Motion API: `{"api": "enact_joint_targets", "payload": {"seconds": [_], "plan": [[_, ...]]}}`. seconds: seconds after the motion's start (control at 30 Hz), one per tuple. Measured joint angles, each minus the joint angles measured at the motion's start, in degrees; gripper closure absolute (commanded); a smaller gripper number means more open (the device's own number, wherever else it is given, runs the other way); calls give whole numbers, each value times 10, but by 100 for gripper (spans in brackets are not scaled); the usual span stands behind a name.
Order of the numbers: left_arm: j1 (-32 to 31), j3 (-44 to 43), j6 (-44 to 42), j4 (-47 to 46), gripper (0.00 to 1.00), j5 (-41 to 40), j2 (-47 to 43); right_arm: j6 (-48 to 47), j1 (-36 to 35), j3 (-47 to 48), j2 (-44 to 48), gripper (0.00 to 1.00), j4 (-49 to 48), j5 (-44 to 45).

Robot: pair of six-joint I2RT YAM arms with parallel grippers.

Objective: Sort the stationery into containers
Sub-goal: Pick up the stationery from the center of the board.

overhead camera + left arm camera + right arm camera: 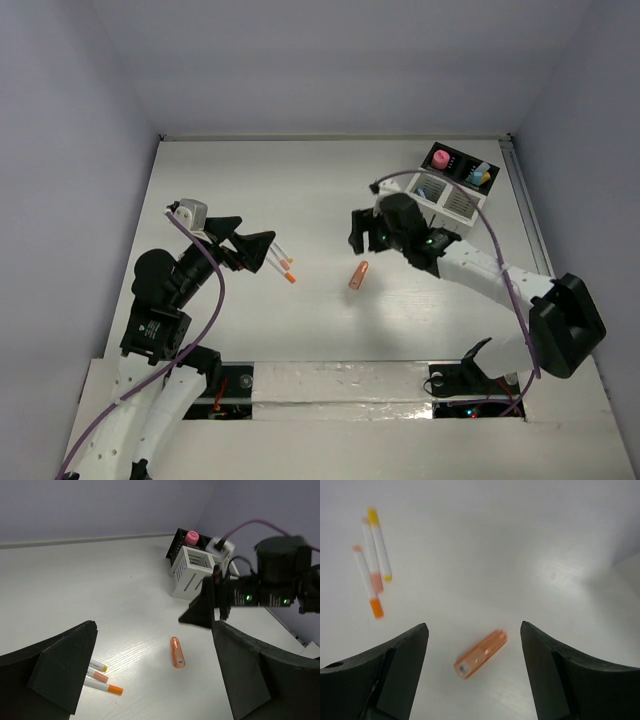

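Possibly the wide, empty right gripper above the chunky orange plastic capsule closes askew, flicking it away.

White table, pale lilac walls

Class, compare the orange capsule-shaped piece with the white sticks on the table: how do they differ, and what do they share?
The orange capsule is chunky and orange all over; the white sticks are thin and white with coloured tips. The capsule lies alone; the sticks lie three together. Both lie flat on the table, outside the organizer.
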State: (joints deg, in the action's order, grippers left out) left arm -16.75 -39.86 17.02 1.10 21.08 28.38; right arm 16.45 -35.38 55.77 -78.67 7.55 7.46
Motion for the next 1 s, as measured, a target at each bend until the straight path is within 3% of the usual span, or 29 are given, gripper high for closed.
{"api": "enact_joint_targets", "payload": {"seconds": [0.17, 0.43, 0.67, 0.9, 1.0], "plan": [[0, 0, 0, 0, 1, 0, 0, 50, -66, -66, -33, 19, 37, -21], [0, 0, 0, 0, 1, 0, -1, 114, -78, -113, -93, 22, 17, -30], [0, 0, 0, 0, 1, 1, -2, 122, -90, -73, -146, 28, -21, -20], [0, 0, 0, 0, 1, 1, -5, 107, -107, -21, -194, 44, -7, 29], [0, 0, 0, 0, 1, 1, -5, 94, -113, -13, -199, 46, 12, 47]]}}
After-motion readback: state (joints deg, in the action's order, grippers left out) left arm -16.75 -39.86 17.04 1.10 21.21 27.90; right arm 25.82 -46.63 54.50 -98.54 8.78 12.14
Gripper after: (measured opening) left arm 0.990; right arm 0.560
